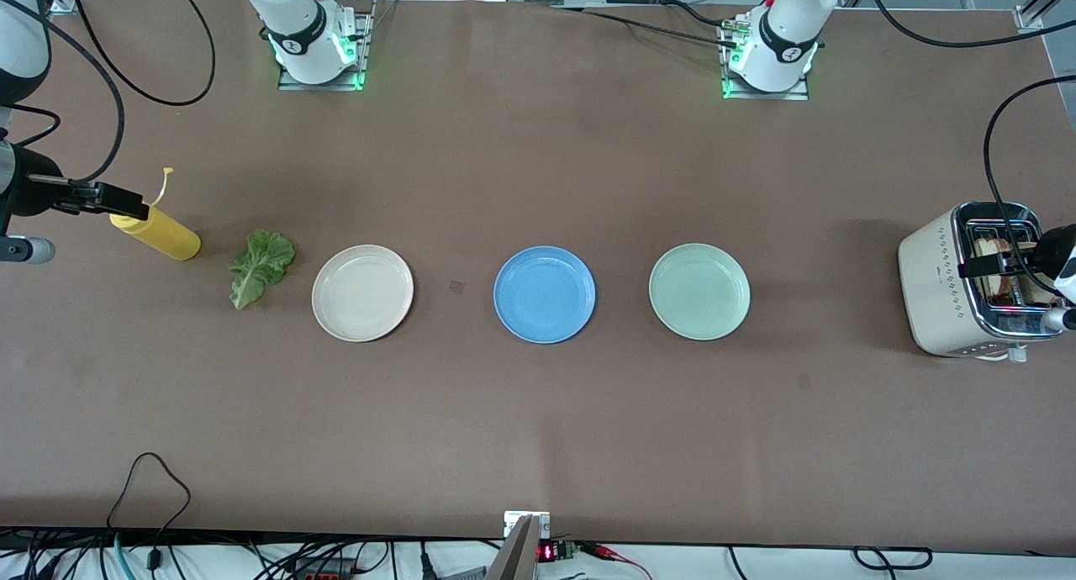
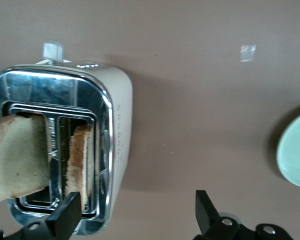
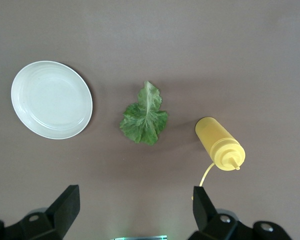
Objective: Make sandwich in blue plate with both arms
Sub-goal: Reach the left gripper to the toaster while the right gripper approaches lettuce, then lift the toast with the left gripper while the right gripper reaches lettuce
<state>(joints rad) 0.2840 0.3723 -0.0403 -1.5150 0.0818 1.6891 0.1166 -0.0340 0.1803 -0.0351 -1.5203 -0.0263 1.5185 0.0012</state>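
Note:
The blue plate [image 1: 545,294] lies bare at the middle of the table. A crinkled green lettuce leaf [image 1: 261,266] [image 3: 144,118] rests on the table toward the right arm's end. Two bread slices [image 2: 15,160] [image 2: 81,161] stand in the slots of a toaster [image 1: 933,286] [image 2: 117,125] at the left arm's end. My left gripper [image 2: 137,200] hangs open above the toaster's edge, holding nothing. The right gripper [image 3: 135,194] is open and hangs over bare table beside the lettuce and a yellow bottle.
A cream-white plate [image 1: 362,292] [image 3: 51,99] lies between the lettuce and the blue plate. On the blue plate's toaster side sits a pale green plate [image 1: 699,291] [image 2: 296,152]. The yellow squeeze bottle [image 1: 157,232] [image 3: 219,141] lies beside the lettuce, at the right arm's end.

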